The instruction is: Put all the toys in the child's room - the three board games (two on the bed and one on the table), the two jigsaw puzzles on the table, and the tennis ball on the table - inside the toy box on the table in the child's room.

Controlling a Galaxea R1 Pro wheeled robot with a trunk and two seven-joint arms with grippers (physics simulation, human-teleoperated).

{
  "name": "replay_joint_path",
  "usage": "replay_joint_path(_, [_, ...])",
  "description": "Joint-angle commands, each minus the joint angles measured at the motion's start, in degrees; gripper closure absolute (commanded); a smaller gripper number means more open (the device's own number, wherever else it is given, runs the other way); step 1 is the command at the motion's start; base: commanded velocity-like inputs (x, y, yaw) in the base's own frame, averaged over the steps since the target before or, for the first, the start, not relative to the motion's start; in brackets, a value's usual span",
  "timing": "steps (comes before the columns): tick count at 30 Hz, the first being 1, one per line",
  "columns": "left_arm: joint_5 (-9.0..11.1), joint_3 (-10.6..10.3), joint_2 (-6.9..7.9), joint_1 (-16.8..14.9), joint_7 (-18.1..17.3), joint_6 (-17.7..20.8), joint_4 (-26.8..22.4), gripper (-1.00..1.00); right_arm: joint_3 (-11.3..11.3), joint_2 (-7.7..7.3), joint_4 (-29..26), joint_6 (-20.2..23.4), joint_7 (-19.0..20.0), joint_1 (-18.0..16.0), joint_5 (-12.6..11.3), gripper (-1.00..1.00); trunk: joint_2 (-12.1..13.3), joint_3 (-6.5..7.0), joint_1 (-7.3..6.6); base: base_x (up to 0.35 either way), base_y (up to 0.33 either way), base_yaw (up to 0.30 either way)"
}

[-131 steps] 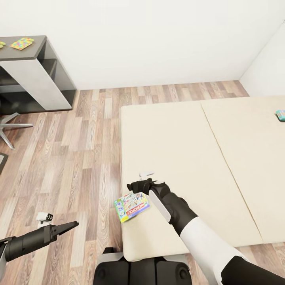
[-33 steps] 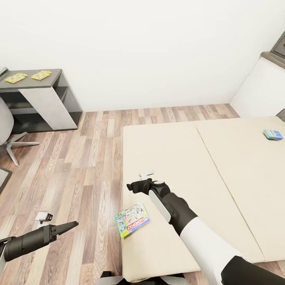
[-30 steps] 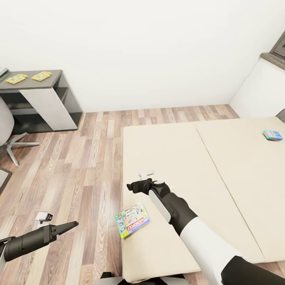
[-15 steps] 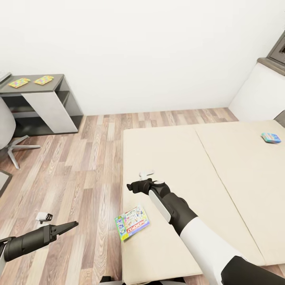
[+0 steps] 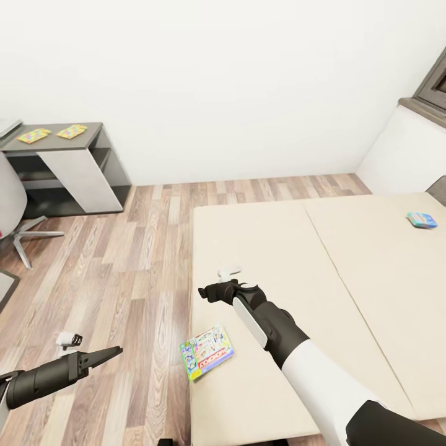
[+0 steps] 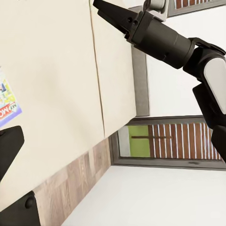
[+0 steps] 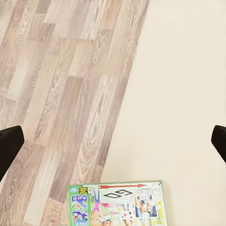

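Camera tilting up and back over the bed, both arms hanging unchanged in the picture.

Against the earlier head views, the whole scene is sliding downward: the white-and-green board game is sitting lower, and the window frame is appearing at top right; that is the camera moving, not the things. The white-and-green board game, flat and printed with colourful panels, is lying at the bed's near left edge, slightly overhanging the wooden floor. The smaller blue board game is lying far off on the bed's right half. Two jigsaw puzzles are lying on the dark grey cabinet. The right gripper is hovering above the mattress, its fingers spread wide in its wrist view. The left gripper is hanging over the floor, fingers apart.
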Motion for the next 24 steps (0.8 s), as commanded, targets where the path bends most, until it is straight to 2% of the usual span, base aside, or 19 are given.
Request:
replay_joint_path(1, [-0.1, 0.0, 0.01, 0.0, -0.2, 0.6, 0.0, -1.00, 0.1, 0.00, 0.0, 0.2, -0.4, 0.0, -0.5, -1.00, -0.1, 0.01, 0.03, 0.000, 0.000, 0.000])
replay_joint_path(24, [-0.1, 0.0, 0.01, 0.0, -0.4, 0.6, 0.0, -1.00, 0.2, 0.00, -0.1, 0.2, -0.4, 0.0, -0.5, -1.00, -0.1, 2.12, 0.03, 0.000, 0.000, 0.000])
